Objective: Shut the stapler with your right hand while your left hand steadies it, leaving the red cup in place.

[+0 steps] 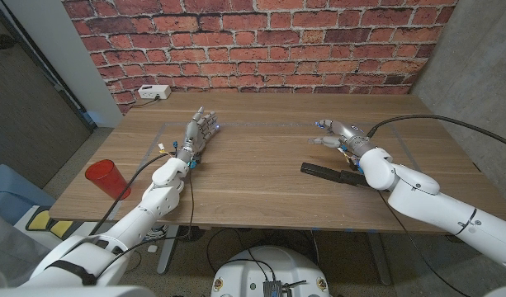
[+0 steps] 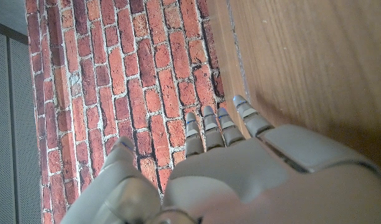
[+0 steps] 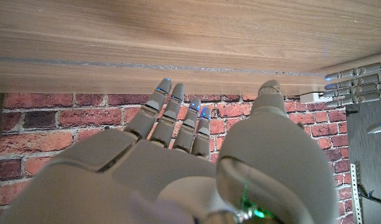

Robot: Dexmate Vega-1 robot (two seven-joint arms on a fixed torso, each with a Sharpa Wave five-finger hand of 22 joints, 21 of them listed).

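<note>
stapler [image 1: 329, 172]: a black stapler lies lengthwise on the wooden table [image 1: 261, 177], on the robot's right side, close to the near edge; its far end is hidden under the right wrist, so whether it is open or closed cannot be told.
right hand [image 1: 339, 134]: stretched out over the table past the stapler, toward the brick wall [image 1: 261, 41]; fingers extended and slightly apart, holding nothing. the stapler is behind the fingers, beside the wrist and forearm, not between them.
right hand, wrist view [image 3: 178, 155]: fingers [image 3: 171, 115] reach straight out, close side by side, thumb set off to one side; nothing in the grip.
left hand [image 1: 199, 132]: stretched out on the left half of the table, fingers extended and nearly together, holding nothing; well apart from the stapler.
left hand, wrist view [image 2: 240, 168]: fingers [image 2: 209, 127] point at the table's far edge and the wall.
red cup [image 1: 106, 178]: stands upright near the table's left near corner, beside the left forearm, apart from both hands.
white box [image 1: 154, 92]: at the table's far left corner, against the wall.
</note>
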